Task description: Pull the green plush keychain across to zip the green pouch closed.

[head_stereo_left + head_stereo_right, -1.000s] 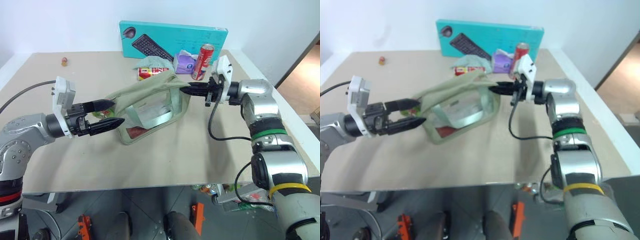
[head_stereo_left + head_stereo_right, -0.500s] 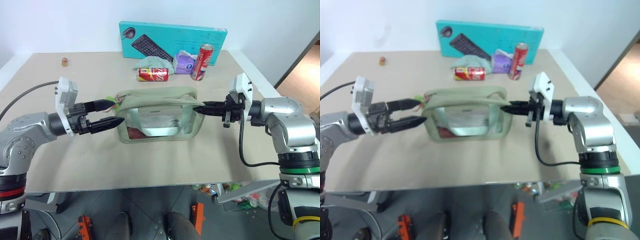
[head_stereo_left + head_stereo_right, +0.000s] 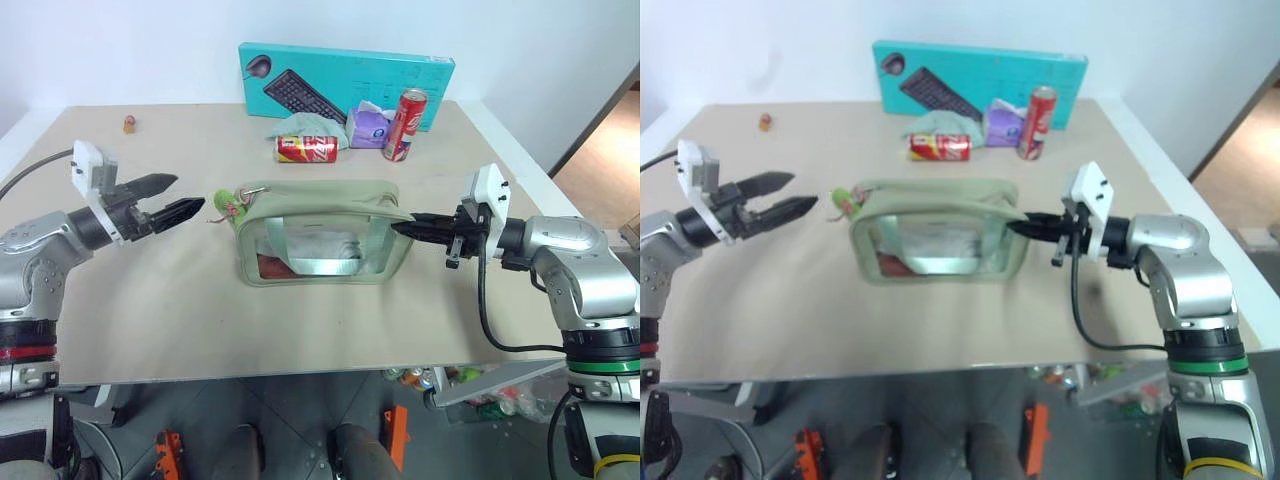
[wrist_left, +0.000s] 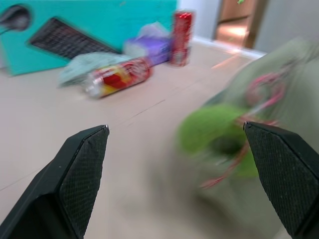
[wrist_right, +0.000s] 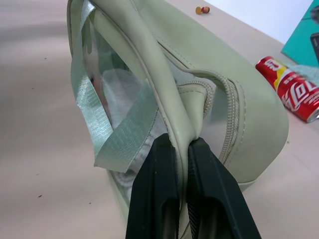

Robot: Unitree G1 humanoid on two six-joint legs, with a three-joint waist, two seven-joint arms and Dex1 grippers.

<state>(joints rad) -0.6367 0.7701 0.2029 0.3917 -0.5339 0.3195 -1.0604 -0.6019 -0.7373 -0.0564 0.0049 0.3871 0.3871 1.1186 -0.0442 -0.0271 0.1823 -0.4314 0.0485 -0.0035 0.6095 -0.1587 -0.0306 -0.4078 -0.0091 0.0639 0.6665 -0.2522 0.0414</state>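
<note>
Since a second ago: pouch (image 3: pixel 325 232) swung round from a tilted, lifted pose to sit flat and square on the table (image 3: pixel 300 320), long clear side facing the camera. Right gripper (image 3: pixel 400 227) drawn back toward the table's right side, pouch end still pinched. Left gripper (image 3: pixel 190 205) pulled away to the left, now well clear of the pouch.

Right fingers (image 5: pixel 164 199) pressed together on a fabric tab at the pouch's right end, just beside the zipper track (zipper teeth curve past the tab in the right wrist view). Left fingers (image 4: pixel 75 169) spread wide, holding nothing, tips aimed at the keychain (image 3: pixel 224 203) and close to it without touching.

Keychain lies at the pouch's top left corner, on its ring, resting by the table surface; blurred lime fuzz with pink cord in the left wrist view.

Behind the pouch: lying can (image 3: pixel 306 148), upright can (image 3: pixel 403 125), purple tissue pack (image 3: pixel 368 125), pale cloth (image 3: pixel 300 124), teal box (image 3: pixel 345 78).
</note>
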